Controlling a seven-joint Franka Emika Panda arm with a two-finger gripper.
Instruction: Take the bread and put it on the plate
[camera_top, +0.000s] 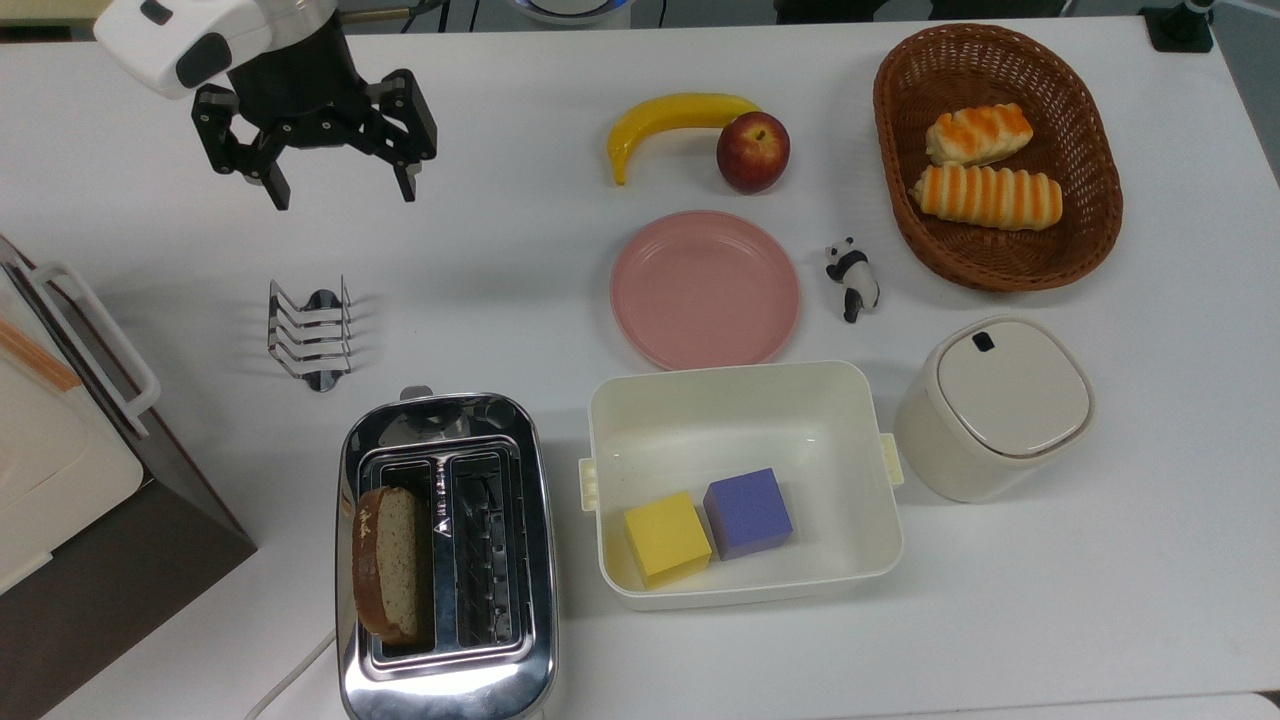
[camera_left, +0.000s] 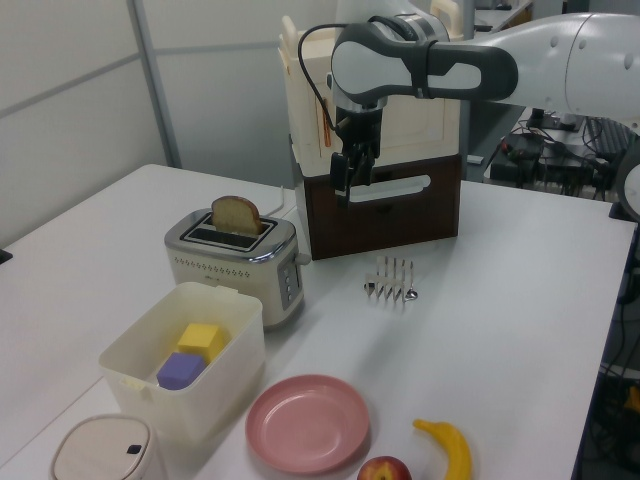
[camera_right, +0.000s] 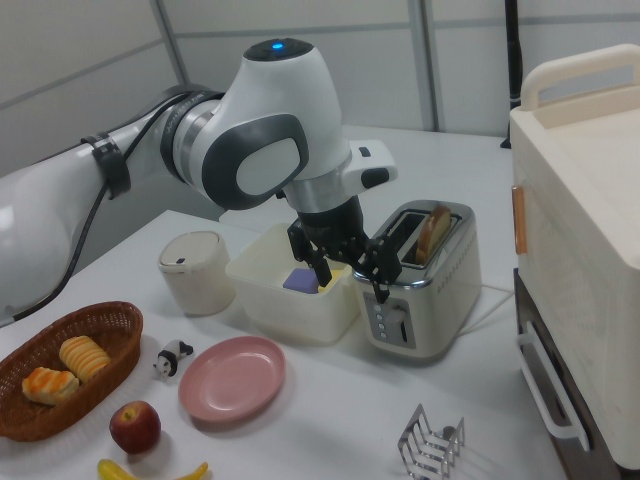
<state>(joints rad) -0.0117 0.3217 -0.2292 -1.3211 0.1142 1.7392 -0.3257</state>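
Two rolls (camera_top: 985, 165) show from top; bread (camera_left: 236, 214) from left.

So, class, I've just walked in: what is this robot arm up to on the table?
Nothing is held yet. The claw hangs open above the table, near the toast rack. The bread stands in one slot of the toaster. The pink plate lies empty beside the white tub, so the move has not begun.
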